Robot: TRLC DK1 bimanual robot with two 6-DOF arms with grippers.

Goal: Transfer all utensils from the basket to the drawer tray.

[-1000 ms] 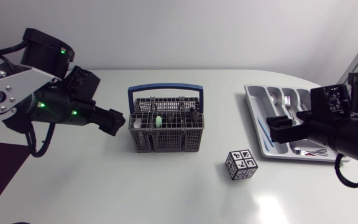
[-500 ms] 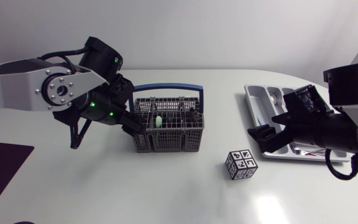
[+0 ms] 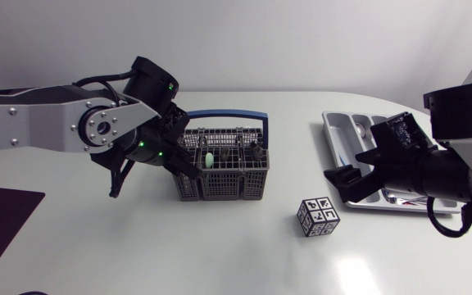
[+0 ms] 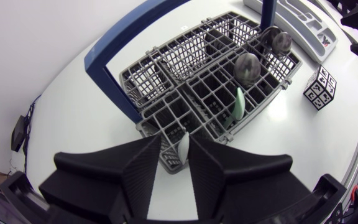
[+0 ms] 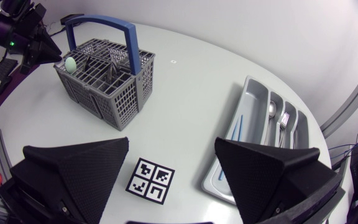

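My left pincer (image 4: 174,141) is closing over the near corner of the basket (image 4: 166,87), its matte wedge fingers only narrowly parted. A smooth white handle (image 4: 183,149) stands up in the gap; it seems to lie against one finger only, though the angle is poor. Ahead of the pincer the grey plastic lattice holds a pale green handle (image 4: 237,104) and two dark rounded ends (image 4: 247,67), all under an arched blue grip (image 4: 114,46). Beyond the basket sits a black-and-white patterned cube (image 4: 319,89). My right pincer (image 5: 171,146) gapes wide above that cube. Just beside it lies the grey moulded drawer tray (image 5: 252,93), with shiny metal cutlery (image 5: 271,112) in its narrow slots.
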